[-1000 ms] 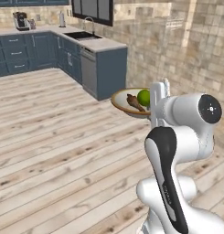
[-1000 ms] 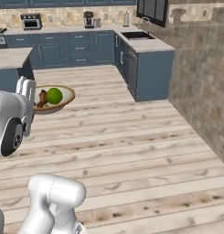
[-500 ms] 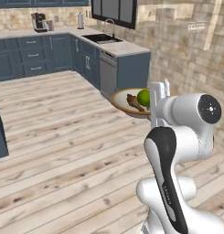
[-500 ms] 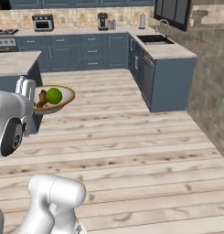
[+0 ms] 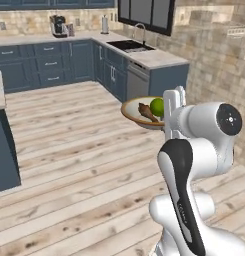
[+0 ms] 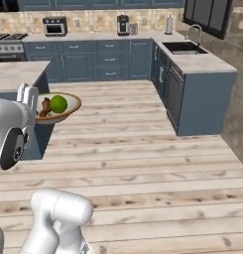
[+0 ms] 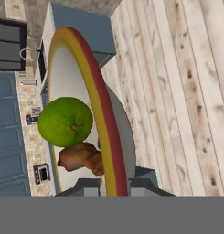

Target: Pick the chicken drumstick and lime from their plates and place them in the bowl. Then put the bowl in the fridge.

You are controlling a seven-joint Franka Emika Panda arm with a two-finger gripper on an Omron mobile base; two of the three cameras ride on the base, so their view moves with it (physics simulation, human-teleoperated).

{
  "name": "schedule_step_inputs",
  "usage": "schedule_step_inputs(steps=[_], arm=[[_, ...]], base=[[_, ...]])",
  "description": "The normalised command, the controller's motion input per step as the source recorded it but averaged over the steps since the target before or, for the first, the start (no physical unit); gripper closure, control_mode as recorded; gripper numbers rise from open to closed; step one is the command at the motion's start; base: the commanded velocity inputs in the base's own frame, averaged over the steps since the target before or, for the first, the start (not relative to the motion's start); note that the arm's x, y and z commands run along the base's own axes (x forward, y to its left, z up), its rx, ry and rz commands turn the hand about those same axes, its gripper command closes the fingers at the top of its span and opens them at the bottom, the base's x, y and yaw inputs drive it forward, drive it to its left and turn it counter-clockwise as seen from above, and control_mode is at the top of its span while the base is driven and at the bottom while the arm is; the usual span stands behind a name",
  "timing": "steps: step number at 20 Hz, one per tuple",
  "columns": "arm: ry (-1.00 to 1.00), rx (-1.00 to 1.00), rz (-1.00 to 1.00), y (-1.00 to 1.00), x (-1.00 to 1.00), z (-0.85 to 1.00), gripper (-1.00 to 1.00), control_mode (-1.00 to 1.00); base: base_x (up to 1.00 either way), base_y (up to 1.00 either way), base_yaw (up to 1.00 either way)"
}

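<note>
My gripper (image 5: 170,111) is shut on the near rim of the bowl (image 5: 135,116) and holds it level above the wooden floor, in front of the arm. The lime (image 5: 157,106) and the brown chicken drumstick (image 5: 145,112) lie side by side inside it. From the right base view the bowl (image 6: 69,110) carries the lime (image 6: 58,103) and drumstick (image 6: 44,107), next to the gripper (image 6: 29,99). In the hand view the gripper (image 7: 114,185) clamps the bowl's rim (image 7: 103,114), with lime (image 7: 65,121) above drumstick (image 7: 81,157). Plates and fridge are out of view.
Blue cabinets run along the back wall, and a sink counter (image 5: 144,56) juts out ahead of the bowl. A blue island (image 6: 14,77) stands at the left. A stone wall (image 5: 214,60) closes the right side. Wooden floor (image 6: 143,149) spreads between them.
The whole kitchen has slid to the right in both base views, so the base has moved. The bowl, lime and drumstick stay in the same grip.
</note>
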Motion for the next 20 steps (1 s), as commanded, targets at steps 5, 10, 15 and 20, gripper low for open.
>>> schedule_step_inputs(steps=[5, 10, 15, 20], arm=[[0.00, 0.00, 0.00, 0.00, 0.00, 0.00, 1.00, 1.00], [0.00, 0.00, 0.00, 0.00, 0.00, 0.00, 1.00, 1.00], [0.00, 0.00, 0.00, 0.00, 0.00, 0.00, 1.00, 1.00], [0.00, 0.00, 0.00, 0.00, 0.00, 0.00, 1.00, 1.00]], base=[[0.94, 0.03, 0.12], [0.94, 0.02, 0.11], [0.94, 0.00, 0.08], [0.94, 0.00, 0.07]])
